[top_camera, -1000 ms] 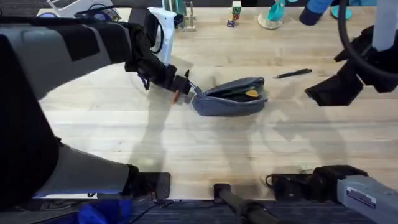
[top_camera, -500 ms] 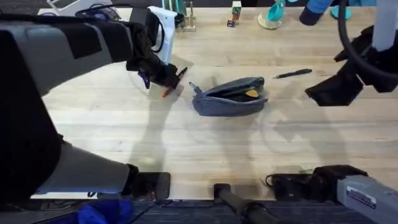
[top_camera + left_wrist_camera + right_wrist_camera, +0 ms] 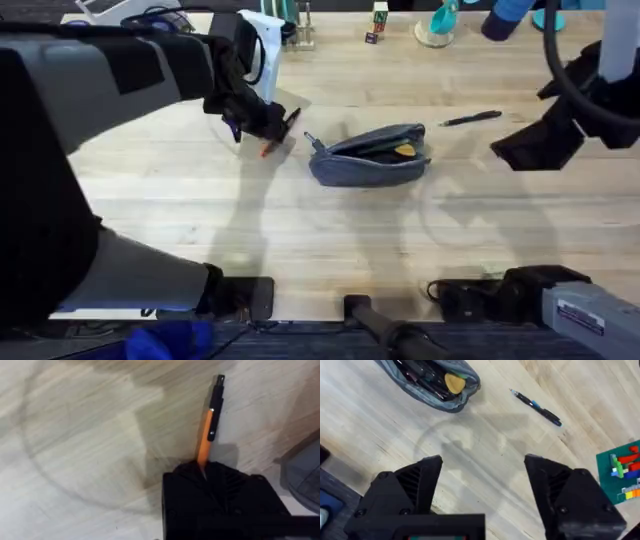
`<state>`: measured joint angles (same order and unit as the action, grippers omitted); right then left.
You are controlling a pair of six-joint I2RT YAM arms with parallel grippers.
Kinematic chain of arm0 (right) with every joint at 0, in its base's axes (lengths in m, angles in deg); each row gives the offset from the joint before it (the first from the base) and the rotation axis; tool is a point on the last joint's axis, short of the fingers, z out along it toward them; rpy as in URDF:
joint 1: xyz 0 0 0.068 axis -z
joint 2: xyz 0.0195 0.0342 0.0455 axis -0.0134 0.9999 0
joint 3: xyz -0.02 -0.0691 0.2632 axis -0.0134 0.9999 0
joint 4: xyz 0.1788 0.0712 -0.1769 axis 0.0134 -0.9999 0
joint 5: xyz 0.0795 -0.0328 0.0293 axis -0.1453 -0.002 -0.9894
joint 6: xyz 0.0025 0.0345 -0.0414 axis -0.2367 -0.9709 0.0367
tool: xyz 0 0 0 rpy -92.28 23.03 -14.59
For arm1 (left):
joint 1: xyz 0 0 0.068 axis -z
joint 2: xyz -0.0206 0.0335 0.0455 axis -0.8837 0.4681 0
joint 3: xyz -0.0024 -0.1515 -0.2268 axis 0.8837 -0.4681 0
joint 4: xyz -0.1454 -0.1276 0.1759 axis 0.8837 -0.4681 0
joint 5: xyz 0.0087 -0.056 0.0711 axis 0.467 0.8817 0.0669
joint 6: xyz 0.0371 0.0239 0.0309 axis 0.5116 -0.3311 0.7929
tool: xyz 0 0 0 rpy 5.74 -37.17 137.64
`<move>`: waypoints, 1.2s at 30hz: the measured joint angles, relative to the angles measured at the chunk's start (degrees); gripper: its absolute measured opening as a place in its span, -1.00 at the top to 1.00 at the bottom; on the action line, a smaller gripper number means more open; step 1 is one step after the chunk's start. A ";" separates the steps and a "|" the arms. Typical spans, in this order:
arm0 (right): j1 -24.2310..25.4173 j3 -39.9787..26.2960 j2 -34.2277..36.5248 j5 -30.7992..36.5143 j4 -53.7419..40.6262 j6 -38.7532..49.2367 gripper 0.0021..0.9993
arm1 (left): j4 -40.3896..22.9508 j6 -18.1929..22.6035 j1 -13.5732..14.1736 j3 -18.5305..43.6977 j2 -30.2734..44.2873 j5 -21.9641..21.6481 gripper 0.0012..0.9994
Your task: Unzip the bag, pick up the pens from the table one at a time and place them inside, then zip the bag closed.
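We see the left gripper clamped on the orange pen, still down at the table top just left of the bag. The bag lies near the middle of the table, its zipper open and a yellowish patch showing inside. The dark pen rests on the wood to the far right of the bag, apart from it. The right gripper hangs over the right side, fingers spread wide and empty.
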<state>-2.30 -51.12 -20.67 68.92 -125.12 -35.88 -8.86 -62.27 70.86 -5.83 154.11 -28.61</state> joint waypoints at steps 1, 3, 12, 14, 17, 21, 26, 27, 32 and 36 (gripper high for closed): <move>0.00 0.00 0.00 0.00 0.00 0.00 -1.00 | -0.41 -0.41 -0.02 0.14 0.00 -0.17 0.92; 0.00 0.00 0.00 0.00 0.00 0.00 -0.99 | -1.47 -1.20 -0.02 0.49 0.00 -0.72 0.92; 0.00 0.00 0.00 0.00 0.00 0.00 -0.99 | -6.93 -2.99 -0.02 8.74 -3.31 -2.59 0.92; 0.00 0.00 0.00 0.00 0.00 0.00 -1.00 | -8.39 -3.05 -0.02 11.17 -5.82 -2.30 0.92; 0.00 0.00 0.00 0.00 0.00 0.00 -1.00 | -10.61 -2.72 -0.02 14.00 -9.12 -0.09 0.92; 0.00 0.00 0.00 0.00 0.00 0.00 -1.00 | -12.50 -0.51 -0.02 15.79 -12.66 6.41 0.92; 0.00 0.00 0.00 0.00 0.00 0.00 -1.00 | -13.36 4.46 0.86 15.84 -15.37 17.17 0.92; 0.00 0.00 0.00 0.00 0.00 0.00 -1.00 | -13.34 5.36 1.34 15.84 -15.51 18.91 0.92; 0.00 0.00 0.00 0.00 0.00 0.00 -1.00 | -13.32 9.00 5.82 15.84 -15.58 25.04 0.92; 0.00 0.00 0.00 0.00 0.00 0.00 -1.00 | -13.05 12.19 11.08 15.84 -15.58 26.64 0.92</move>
<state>-2.30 -51.12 -20.67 68.92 -125.12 -35.88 -21.91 -50.09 81.94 10.01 138.53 -1.97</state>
